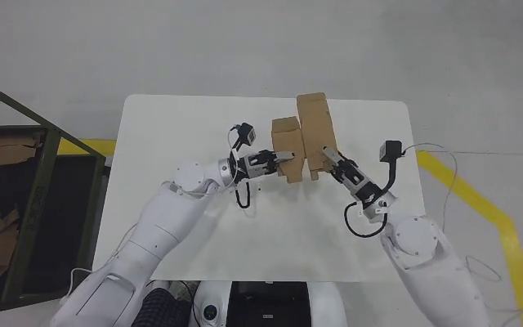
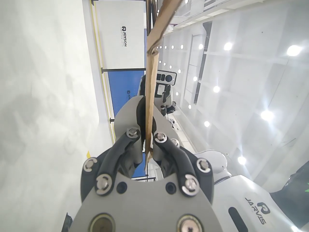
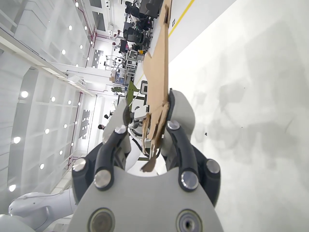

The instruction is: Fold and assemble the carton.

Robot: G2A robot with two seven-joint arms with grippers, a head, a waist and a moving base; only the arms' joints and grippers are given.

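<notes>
A white counter (image 1: 180, 131) spreads beneath both sets of fingers, and a brown cardboard carton (image 1: 315, 123) is held roughly level between them, clear of the counter. The carton is not yet a box. From above it reads as two long panels side by side, the one nearer the right fingers reaching farther from the robot. In both wrist views it appears edge-on as flat sheets, with loose flaps splaying beyond the fingertips. The left arm (image 1: 163, 221) reaches forward and inward across the counter, and the right arm (image 1: 425, 245) mirrors it, so the two wrists face each other across the carton. The left fingers (image 2: 129, 113) are closed tight on a thin edge of cardboard that runs straight out between them. The right fingers (image 3: 181, 107) stand partly apart. A frayed, bunched edge of the carton sits between them, lying against one finger with a visible gap to the other, so this side looks cradled rather than clamped. The step in hand appears to be opening the flattened blank into a sleeve. The next move likely calls for the right fingers to close firmly, then for both wrists to press toward each other so the creases square up without tearing the worn edge.
</notes>
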